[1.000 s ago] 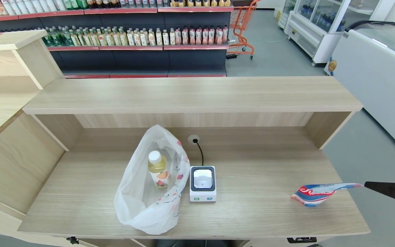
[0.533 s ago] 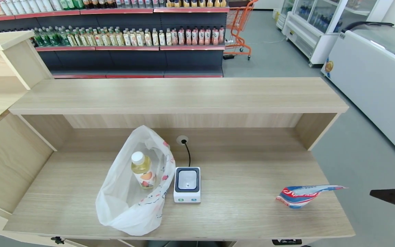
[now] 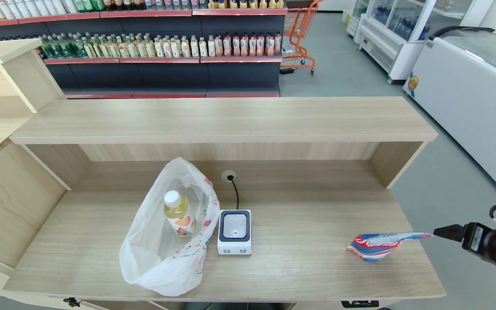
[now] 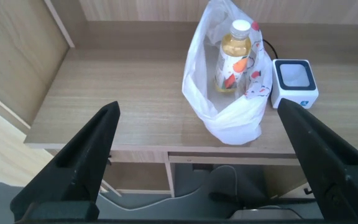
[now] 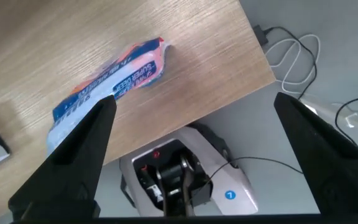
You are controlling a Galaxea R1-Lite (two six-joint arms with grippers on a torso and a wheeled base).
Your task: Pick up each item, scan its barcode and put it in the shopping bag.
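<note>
A red, white and blue snack pouch (image 3: 379, 246) lies on the wooden counter (image 3: 308, 258) near its right edge, its flat tail pointing right. My right gripper (image 3: 441, 232) hovers off the counter's right side, level with that tail and just short of it, open and empty. In the right wrist view the pouch (image 5: 107, 78) lies beyond the spread gripper (image 5: 194, 102). A white shopping bag (image 3: 166, 254) stands open left of centre, with a yellow drink bottle (image 3: 178, 214) upright inside. The white barcode scanner (image 3: 234, 231) sits against the bag's right side. My left gripper (image 4: 197, 109) is open and empty out in front of the counter.
A raised wooden shelf (image 3: 222, 118) runs along the counter's back, with side walls at both ends. The scanner's black cable (image 3: 234, 193) runs back to a hole in the counter. Bare counter lies between scanner and pouch. Freezers (image 3: 467, 86) stand at the right.
The head camera swung, shifting the whole scene left. My right gripper drew back from the pouch's tail, then returned close to it. The pouch, bag and scanner stayed put.
</note>
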